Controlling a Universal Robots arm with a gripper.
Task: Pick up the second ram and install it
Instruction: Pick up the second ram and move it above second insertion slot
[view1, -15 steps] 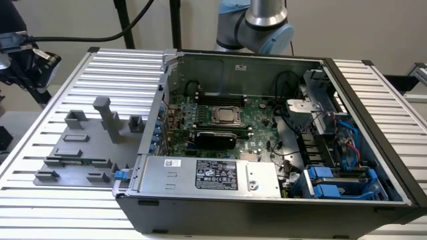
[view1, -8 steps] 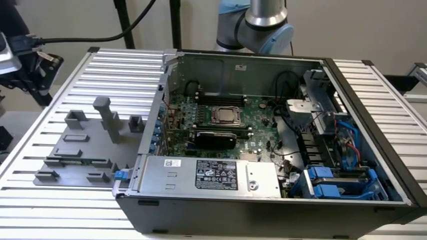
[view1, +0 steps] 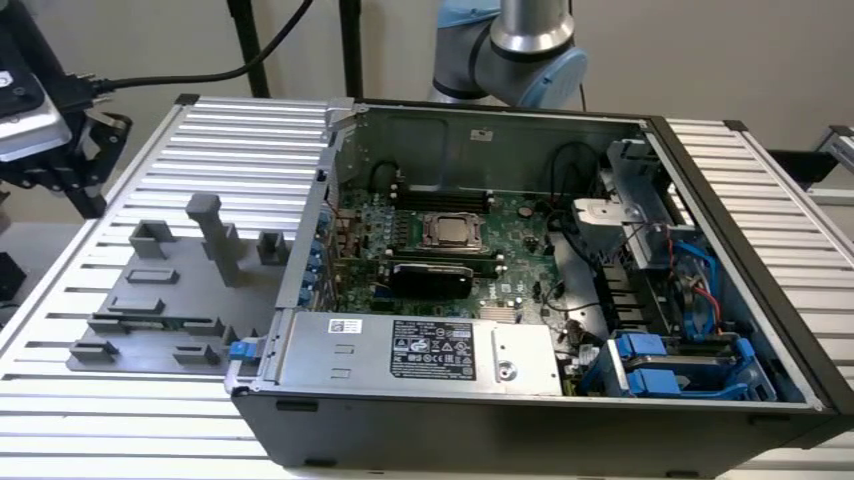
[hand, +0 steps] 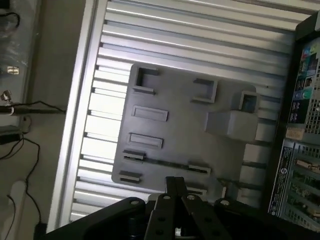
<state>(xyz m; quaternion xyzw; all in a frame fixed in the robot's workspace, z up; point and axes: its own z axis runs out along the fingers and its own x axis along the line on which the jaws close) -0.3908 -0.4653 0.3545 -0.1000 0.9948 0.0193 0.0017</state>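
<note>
end effector: I read its fingers as pressed together, over the grey fixture
grey fixture: on bench, just beside the open PC case

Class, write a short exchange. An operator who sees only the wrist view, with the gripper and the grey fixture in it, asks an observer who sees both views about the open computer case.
Operator: I have the gripper and the fixture. What is inside the case?
Observer: A green motherboard lies on its floor.
Operator: Anything on that board?
Observer: A CPU sits near its middle.
Operator: And at the case's near end?
Observer: A silver power supply with a black label.
</note>
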